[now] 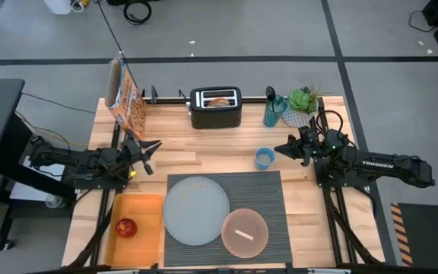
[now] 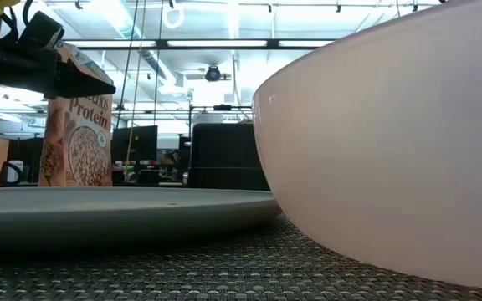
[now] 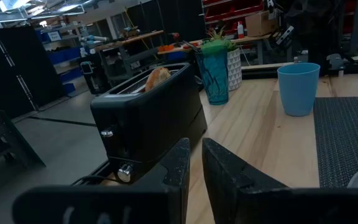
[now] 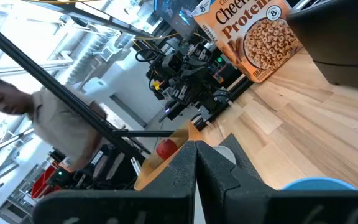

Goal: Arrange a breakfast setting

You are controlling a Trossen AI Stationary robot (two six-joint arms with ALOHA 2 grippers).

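You had the dark striped rectangular placemat (image 1: 268, 199) lying with its long axis across the table, just in front of the black toaster (image 1: 216, 107). On it sat the large round grey plate (image 1: 196, 210) and pinkish-tan bowl (image 1: 245, 232). Left gripper (image 1: 152, 149), nearly closed, held nothing; right gripper (image 1: 280, 149) was closed, empty.

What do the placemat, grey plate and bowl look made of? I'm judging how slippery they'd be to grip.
The placemat looks like woven vinyl or similar fibre: the low view shows a coarse ribbed weave. The grey plate seems matte ceramic or stoneware, with hardly any glare. The bowl looks like smooth satin ceramic or melamine, with a soft even sheen.
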